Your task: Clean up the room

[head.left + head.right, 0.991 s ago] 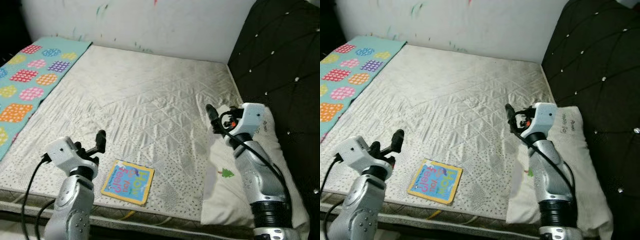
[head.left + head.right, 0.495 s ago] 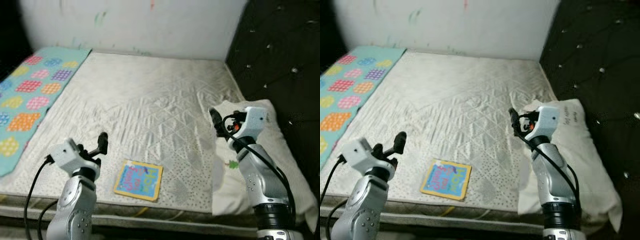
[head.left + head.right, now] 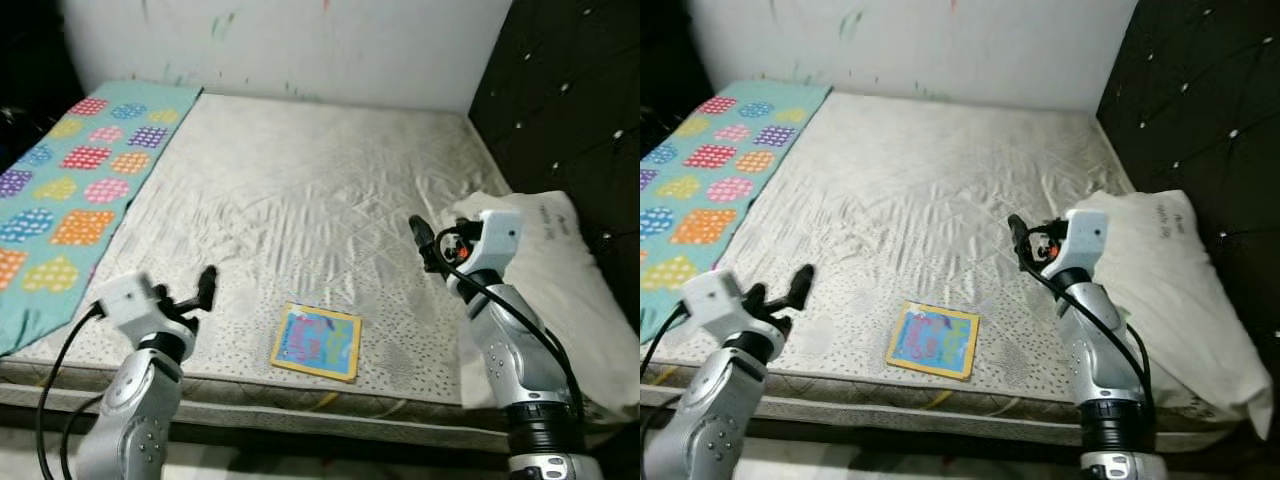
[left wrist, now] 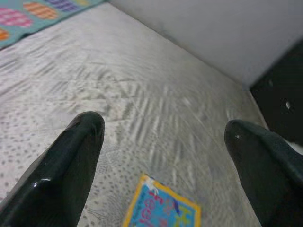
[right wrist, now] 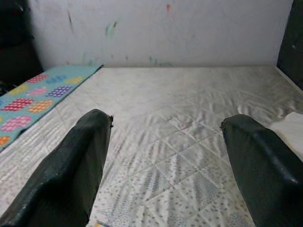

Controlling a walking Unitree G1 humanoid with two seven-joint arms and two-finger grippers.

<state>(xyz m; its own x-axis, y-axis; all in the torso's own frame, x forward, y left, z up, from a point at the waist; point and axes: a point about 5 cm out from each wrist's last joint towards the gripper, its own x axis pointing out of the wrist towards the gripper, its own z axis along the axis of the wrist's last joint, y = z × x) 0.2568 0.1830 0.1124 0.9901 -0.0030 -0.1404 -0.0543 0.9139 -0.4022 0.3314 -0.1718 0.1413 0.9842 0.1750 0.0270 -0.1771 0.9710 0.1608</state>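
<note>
Left wrist view: the left gripper (image 4: 163,156) has its two black fingers spread wide with nothing between them, raised above the near part of the bed.
Right gripper (image 5: 165,163): fingers likewise parted and empty, held over the mattress just beside the pillow.
Thin square picture book with yellow border and blue cover (image 3: 317,341): lies flat near the front edge of the mattress, between the two arms, nearer the left gripper.
Handling, as a judgement: light, stiff, flat; its glossy cover may slip, and it sits flush in soft bedding, so a finger must get under an edge.
Where to hold: the side edge facing the left gripper, pinched across its thickness.
White quilted mattress (image 3: 300,200): soft, will give under pressure.
White pillow (image 3: 570,260): at the black tufted headboard (image 3: 580,90).
Teal blanket with coloured patches (image 3: 70,180): along the far left side.
</note>
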